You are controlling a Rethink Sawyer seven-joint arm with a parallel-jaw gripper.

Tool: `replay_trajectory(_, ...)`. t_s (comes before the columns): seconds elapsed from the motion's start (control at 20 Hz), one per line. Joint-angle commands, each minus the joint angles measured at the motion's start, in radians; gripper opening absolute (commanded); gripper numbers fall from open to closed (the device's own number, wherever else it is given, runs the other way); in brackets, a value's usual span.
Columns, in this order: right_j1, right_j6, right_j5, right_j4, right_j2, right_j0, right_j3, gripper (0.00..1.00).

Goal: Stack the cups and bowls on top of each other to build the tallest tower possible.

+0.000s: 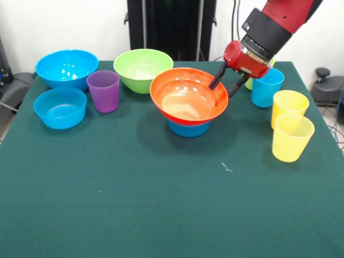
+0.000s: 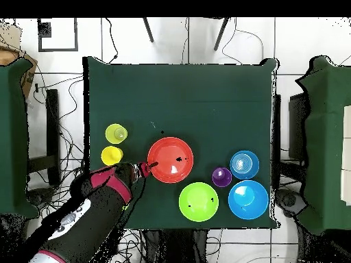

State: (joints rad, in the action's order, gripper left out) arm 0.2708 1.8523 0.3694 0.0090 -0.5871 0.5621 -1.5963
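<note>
Two fingers of the hand (image 1: pixel 227 80) are spread and straddle the rim of the orange bowl (image 1: pixel 188 97), one tip inside, one outside, not yet pinched on it as far as I can judge. That wide orange bowl sits on a small blue bowl (image 1: pixel 187 129) mid-counter (image 1: pixel 161 204), so the tower is two pieces tall for now. If the rim grab is the step in hand, the fingers should close gently and square to the rim, because a wide bowl on a narrow base will likely tip or slide if it is pulled sideways. The large blue bowl (image 1: pixel 67 67) and the green bowl (image 1: pixel 142 67) wait at the far side, another small blue bowl (image 1: pixel 59 107) stands at the left, and the purple cup (image 1: pixel 103 90) stands upright between them, apart from the tower. Near the arm stand the blue cup (image 1: pixel 267 88) and two yellow cups (image 1: pixel 289 126), one just in front of the other. Hard to make out: the green cup (image 1: pixel 249 83) is almost wholly hidden behind the hand, only a sliver showing, and in the overhead view the arm covers both it and the blue cup. The lower blue bowl shows only its bottom edge.
</note>
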Motion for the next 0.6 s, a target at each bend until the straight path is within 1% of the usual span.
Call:
replay_trajectory(0.05,0.072,0.112,0.155,0.018,0.151,0.003,-0.04,1.0)
replay_trajectory(0.35,0.108,0.112,0.19,0.012,0.154,0.006,-0.059,1.0)
replay_trajectory(0.6,0.143,0.094,0.258,0.01,0.158,-0.004,-0.051,1.0)
